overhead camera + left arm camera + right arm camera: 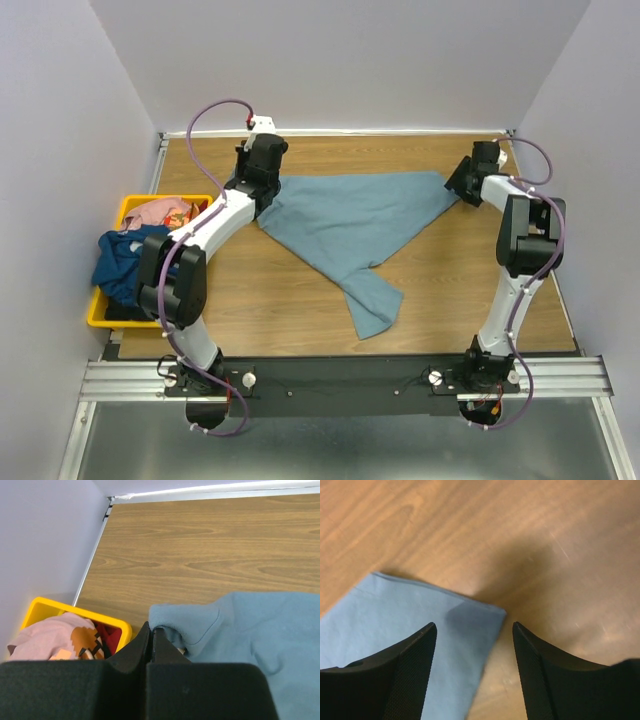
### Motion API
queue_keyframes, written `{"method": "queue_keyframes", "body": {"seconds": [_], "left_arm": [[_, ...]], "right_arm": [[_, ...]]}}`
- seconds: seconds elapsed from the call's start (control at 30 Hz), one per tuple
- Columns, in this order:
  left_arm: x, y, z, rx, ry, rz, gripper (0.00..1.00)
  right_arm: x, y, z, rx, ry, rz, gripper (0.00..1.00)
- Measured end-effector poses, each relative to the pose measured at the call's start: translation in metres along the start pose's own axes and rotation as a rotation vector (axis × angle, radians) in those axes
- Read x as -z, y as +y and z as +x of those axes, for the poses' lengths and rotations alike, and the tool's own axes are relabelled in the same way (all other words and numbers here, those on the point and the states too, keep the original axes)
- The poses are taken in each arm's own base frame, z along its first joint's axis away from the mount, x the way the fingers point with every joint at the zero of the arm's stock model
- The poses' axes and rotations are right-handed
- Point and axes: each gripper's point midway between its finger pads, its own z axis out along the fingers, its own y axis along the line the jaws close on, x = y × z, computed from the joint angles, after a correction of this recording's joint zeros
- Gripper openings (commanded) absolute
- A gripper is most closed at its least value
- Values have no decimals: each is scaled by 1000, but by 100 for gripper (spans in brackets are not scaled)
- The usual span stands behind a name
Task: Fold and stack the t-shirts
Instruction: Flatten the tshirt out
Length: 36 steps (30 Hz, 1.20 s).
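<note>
The light blue-grey t-shirt [355,225] lies spread and rumpled across the middle of the table, one end trailing toward the front. My left gripper [264,190] is shut on its left edge, and the wrist view shows the cloth's hem [175,622] pinched at the fingertips [149,628]. My right gripper [458,186] hovers open over the shirt's right corner [470,617], which lies flat between the two fingers. A dark navy t-shirt [125,262] and a pink patterned t-shirt [160,212] sit in the bin.
The yellow plastic bin [96,318] stands on the table at the left edge, its rim [80,611] close to my left gripper. Walls enclose the table at the left, back and right. Bare wood [300,310] shows in front of the shirt.
</note>
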Motion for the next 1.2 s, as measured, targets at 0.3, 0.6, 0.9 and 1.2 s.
{"method": "queue_keyframes", "body": {"seconds": [0.3,0.6,0.9,1.2], "left_arm": [[-35,-20,-8,14,8,13,2],[-83,-37,-28,47,-10,7,14],[-84,-55,-103,130,-127,77,77],[60,-91,-54,60,-60,341,68]], "right_arm": [[-15,16,-7,-9,-10,-55,23],[18,-28,17,-41,-24,84,1],[98,-55,16,-60,-121,114,1],[113,-66,62,-49,-30,81,1]]}}
